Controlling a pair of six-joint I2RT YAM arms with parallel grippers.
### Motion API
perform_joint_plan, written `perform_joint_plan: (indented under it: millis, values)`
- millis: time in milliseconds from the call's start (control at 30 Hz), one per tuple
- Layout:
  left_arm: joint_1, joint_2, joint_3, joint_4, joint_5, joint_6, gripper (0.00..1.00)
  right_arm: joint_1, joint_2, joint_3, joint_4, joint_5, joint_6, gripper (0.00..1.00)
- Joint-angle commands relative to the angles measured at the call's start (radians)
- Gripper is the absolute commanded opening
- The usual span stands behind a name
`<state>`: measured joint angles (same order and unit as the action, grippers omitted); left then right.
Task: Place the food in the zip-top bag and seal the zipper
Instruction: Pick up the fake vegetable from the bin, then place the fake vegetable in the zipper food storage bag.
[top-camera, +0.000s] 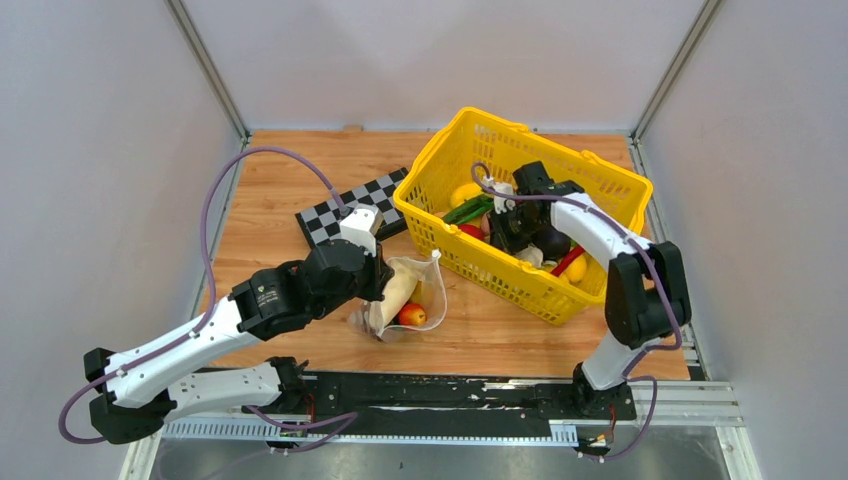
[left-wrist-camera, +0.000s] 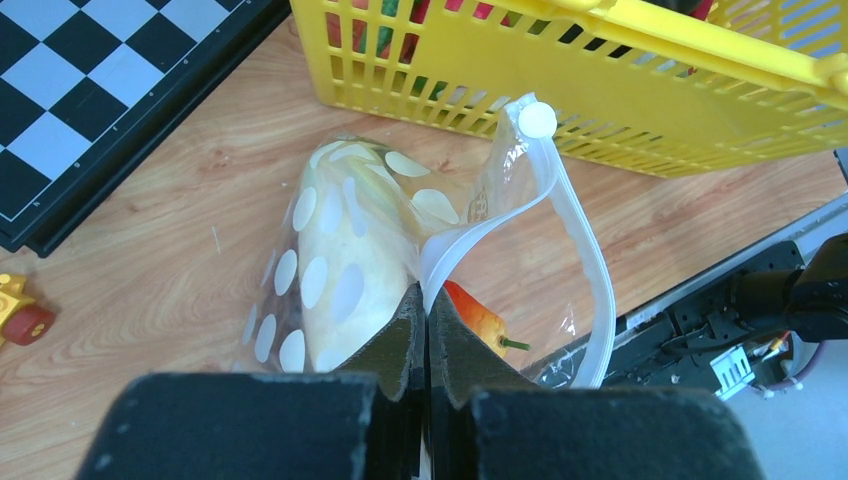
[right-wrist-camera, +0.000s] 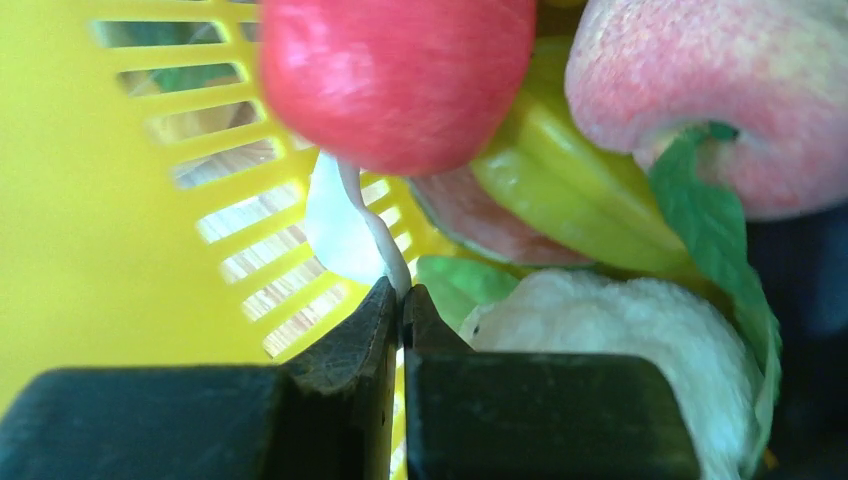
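Observation:
The zip-top bag (top-camera: 408, 300) lies open on the table in front of the basket. In the left wrist view the bag (left-wrist-camera: 330, 250) holds a long cream-white vegetable (left-wrist-camera: 345, 285) and an orange-red fruit (left-wrist-camera: 478, 318). The zipper (left-wrist-camera: 590, 290) curves round the open mouth. My left gripper (left-wrist-camera: 427, 298) is shut on the mouth edge of the bag, as the top view (top-camera: 378, 285) also shows. My right gripper (top-camera: 508, 225) is down inside the basket. It (right-wrist-camera: 401, 292) is shut on a thin white tail (right-wrist-camera: 350, 215) hanging under a red round fruit (right-wrist-camera: 395, 75).
The yellow basket (top-camera: 600, 185) stands at the right and holds several more toy foods, among them a pink peach (right-wrist-camera: 720, 90) and a white cauliflower (right-wrist-camera: 620, 340). A checkerboard (top-camera: 345, 212) lies behind the bag. A small toy car (left-wrist-camera: 15, 310) sits left of the bag.

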<state>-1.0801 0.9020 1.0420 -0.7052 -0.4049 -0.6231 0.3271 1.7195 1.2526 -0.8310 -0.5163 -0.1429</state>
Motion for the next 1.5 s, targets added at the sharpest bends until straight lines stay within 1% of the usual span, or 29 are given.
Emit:
perform_joint_plan:
  millis: [0,200,333,533,633,800,967,1033,1133,1200,1233,1300,1367,1467]
  values:
    - [0.001,-0.012,0.003,0.046,-0.01,-0.009,0.0,0.005,-0.166,0.007,-0.018,0.063,0.043,0.0]
    - [0.002,-0.008,0.001,0.05,-0.009,-0.007,0.0,-0.011,-0.331,0.01,-0.022,0.223,0.097,0.0]
    - [0.001,-0.006,0.0,0.055,-0.005,-0.009,0.0,-0.011,-0.451,0.016,0.004,0.325,0.166,0.0]
    - [0.002,-0.003,0.003,0.061,-0.004,-0.006,0.0,-0.011,-0.618,-0.048,0.105,0.343,0.236,0.0]
    - [0.001,-0.002,0.002,0.065,-0.004,-0.008,0.0,-0.011,-0.68,-0.059,0.146,0.306,0.27,0.0]
    - [0.001,0.004,0.006,0.07,-0.003,-0.008,0.0,-0.011,-0.761,-0.07,0.222,0.185,0.316,0.0]
    - [0.002,0.003,0.005,0.071,-0.002,-0.009,0.0,-0.011,-0.793,-0.073,0.258,0.022,0.325,0.0]
    - [0.001,0.003,0.006,0.072,-0.004,-0.01,0.0,-0.011,-0.801,-0.072,0.27,-0.103,0.321,0.0]
    - [0.002,0.0,0.004,0.074,-0.007,-0.012,0.0,-0.004,-0.811,-0.085,0.307,-0.335,0.303,0.0]
    - [0.002,-0.001,0.004,0.077,-0.011,-0.012,0.0,0.022,-0.805,-0.071,0.286,-0.425,0.276,0.0]
    - [0.001,-0.002,0.005,0.079,-0.013,-0.012,0.0,0.041,-0.802,-0.061,0.264,-0.438,0.258,0.0]
    - [0.002,-0.002,0.005,0.084,-0.014,-0.012,0.0,0.104,-0.788,-0.031,0.19,-0.415,0.188,0.0]
    - [0.002,-0.001,0.005,0.088,-0.015,-0.012,0.0,0.2,-0.762,-0.002,0.108,-0.336,0.098,0.0]
    - [0.002,0.001,0.005,0.091,-0.015,-0.012,0.0,0.361,-0.699,0.027,0.04,-0.193,0.038,0.0]
